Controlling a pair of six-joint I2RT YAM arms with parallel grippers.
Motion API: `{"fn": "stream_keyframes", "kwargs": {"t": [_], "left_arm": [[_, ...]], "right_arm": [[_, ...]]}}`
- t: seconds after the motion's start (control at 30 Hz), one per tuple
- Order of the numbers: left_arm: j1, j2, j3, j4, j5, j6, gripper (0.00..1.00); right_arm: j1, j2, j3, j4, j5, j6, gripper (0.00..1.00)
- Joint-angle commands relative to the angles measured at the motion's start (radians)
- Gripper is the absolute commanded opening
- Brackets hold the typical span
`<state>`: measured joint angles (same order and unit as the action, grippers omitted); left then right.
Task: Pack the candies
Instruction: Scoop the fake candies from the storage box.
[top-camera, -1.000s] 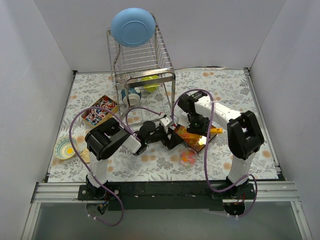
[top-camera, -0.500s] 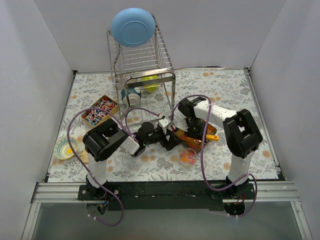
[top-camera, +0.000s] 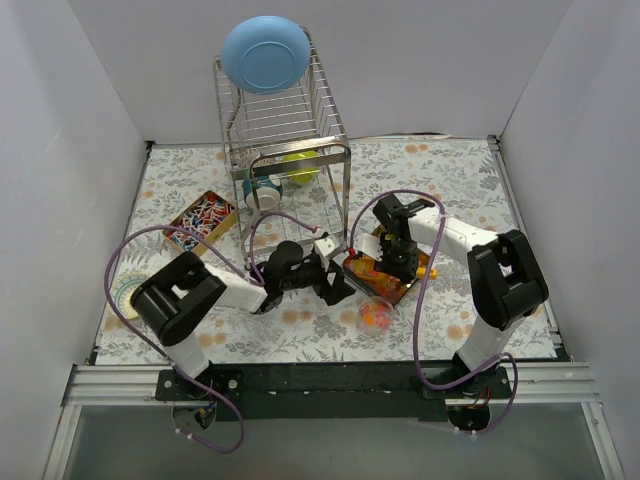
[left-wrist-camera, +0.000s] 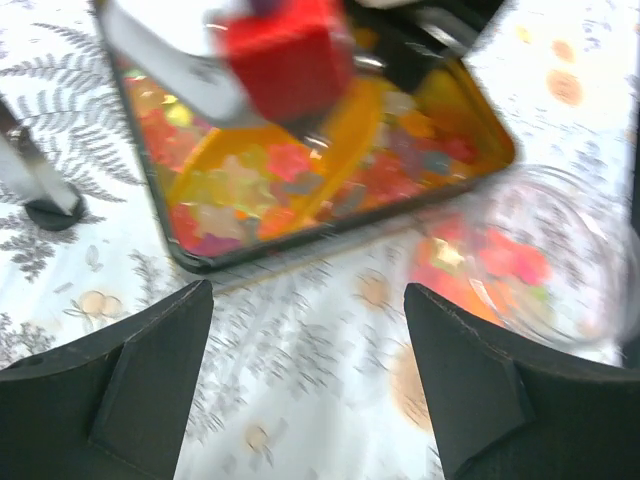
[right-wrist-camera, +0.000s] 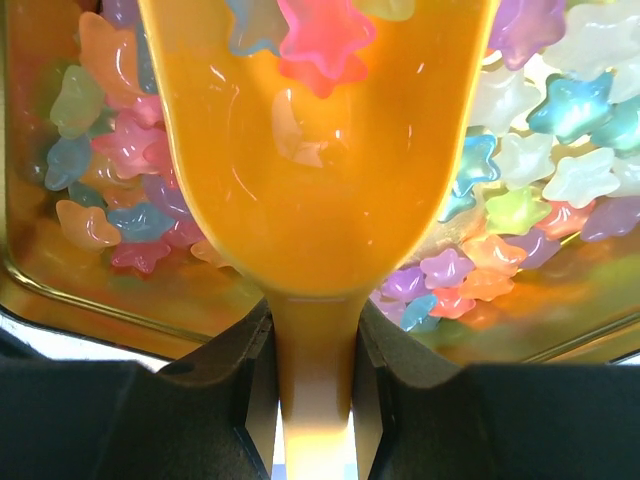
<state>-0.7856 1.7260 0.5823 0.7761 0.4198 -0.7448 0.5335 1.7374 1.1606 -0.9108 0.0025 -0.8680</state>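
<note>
So the right gripper (top-camera: 397, 258) sits right over the tray (left-wrist-camera: 330, 225) in the middle of the top view, fingers pinched tight on the handle of an orange scoop (right-wrist-camera: 315, 180). In its wrist view the scoop's long axis runs straight up the frame. The handle is at the bottom between the fingers and the open mouth is at the top, with only a couple of pieces riding near the far lip. The candies (right-wrist-camera: 545, 150) are little translucent stars, piled in the tray on both sides of the scoop, thicker on the right of that frame.

The bit that matters imo: the clear bowl (top-camera: 363, 318), which has some candy in it, sits just below the tray in the top view, toward the bottom edge. Touching it or just beside it, can't tell. So from the scoop the drop-off is down and slightly left in that frame, a short swing, and the right arm carries the load.

The left gripper (top-camera: 342, 283) is spread wide and empty, just left of the tray. It's about as near the bowl but has nothing to tip. Looks like a scoop-then-tip step to me, with the scoop barely filled.
</note>
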Motion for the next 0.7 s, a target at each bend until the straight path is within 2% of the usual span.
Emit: {"fn": "stream_keyframes", "kwargs": {"t": [0.0, 0.3, 0.43, 0.67], "left_arm": [[-0.006, -0.181, -0.035, -0.164, 0.079, 0.044, 0.77], [0.008, -0.495, -0.102, -0.491, 0.097, 0.082, 0.79], [0.016, -0.532, -0.098, -0.599, 0.094, 0.131, 0.79], [0.017, -0.522, -0.062, -0.650, 0.065, 0.130, 0.79]], "right_arm": [[-0.015, -0.024, -0.058, 0.139, -0.127, -0.016, 0.01], [-0.023, -0.104, -0.139, 0.207, -0.151, 0.000, 0.01], [-0.044, -0.136, -0.157, 0.208, -0.197, 0.000, 0.01], [-0.089, -0.162, -0.185, 0.217, -0.233, -0.016, 0.01]]}}
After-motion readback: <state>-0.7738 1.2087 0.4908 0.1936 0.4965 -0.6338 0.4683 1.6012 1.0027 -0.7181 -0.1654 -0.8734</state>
